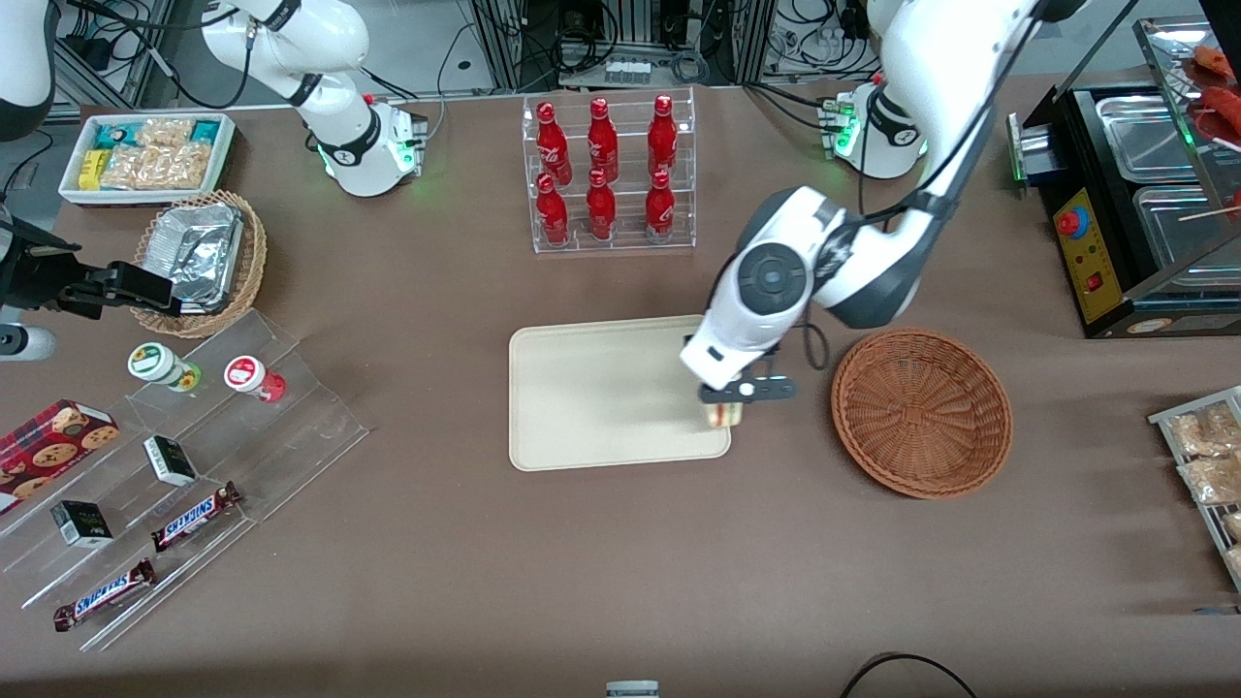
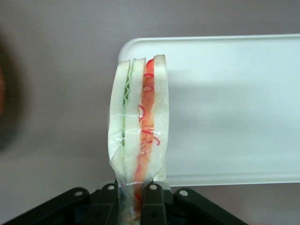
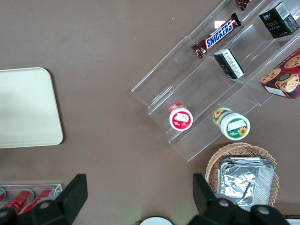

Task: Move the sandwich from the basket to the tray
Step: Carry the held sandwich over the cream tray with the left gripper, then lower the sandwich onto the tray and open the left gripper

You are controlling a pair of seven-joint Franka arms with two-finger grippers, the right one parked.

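Front view, frame centre: tray [image 1: 601, 397] is laid flat on the table. Just beside it, toward the working arm's end: basket [image 1: 921, 412], set apart from the tray. Over the tray's edge nearest the basket: gripper [image 1: 727, 405], closed on the sandwich [image 1: 724, 416], which is held on edge. Upper middle of the frame, farther from the camera than the tray: bottle rack [image 1: 611, 174]. Toward the parked arm's end: foil basket [image 1: 199, 262] and tiered stand [image 1: 194, 465].
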